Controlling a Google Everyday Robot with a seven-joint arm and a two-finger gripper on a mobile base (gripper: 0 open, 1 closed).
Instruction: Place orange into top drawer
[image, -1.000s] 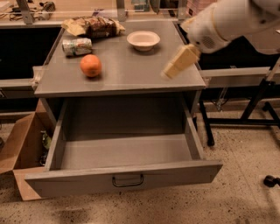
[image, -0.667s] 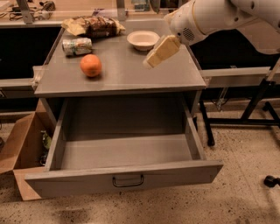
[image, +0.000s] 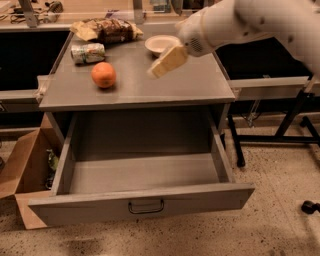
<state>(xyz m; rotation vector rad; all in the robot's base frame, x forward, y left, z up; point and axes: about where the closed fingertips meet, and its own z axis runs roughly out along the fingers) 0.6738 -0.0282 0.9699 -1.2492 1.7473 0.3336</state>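
Note:
The orange (image: 103, 75) sits on the grey cabinet top (image: 190, 87), left of centre. The top drawer (image: 142, 205) is pulled fully out below, with nothing inside, and its dark wire handle (image: 146, 207) is centred on the front panel. My gripper (image: 166, 62), with cream-coloured fingers, hangs over the cabinet top to the right of the orange, just in front of the white bowl (image: 161, 44). It is apart from the orange and holds nothing that I can see. My white arm reaches in from the upper right.
A silver-green can (image: 88, 52) lies behind the orange. A snack bag (image: 107, 30) lies at the back. A brown cardboard box (image: 25, 167) stands on the floor at the left. Dark table legs (image: 292, 117) stand at the right.
My gripper has moved left across the cabinet top, from the right edge towards the orange. The orange and the drawer have not moved.

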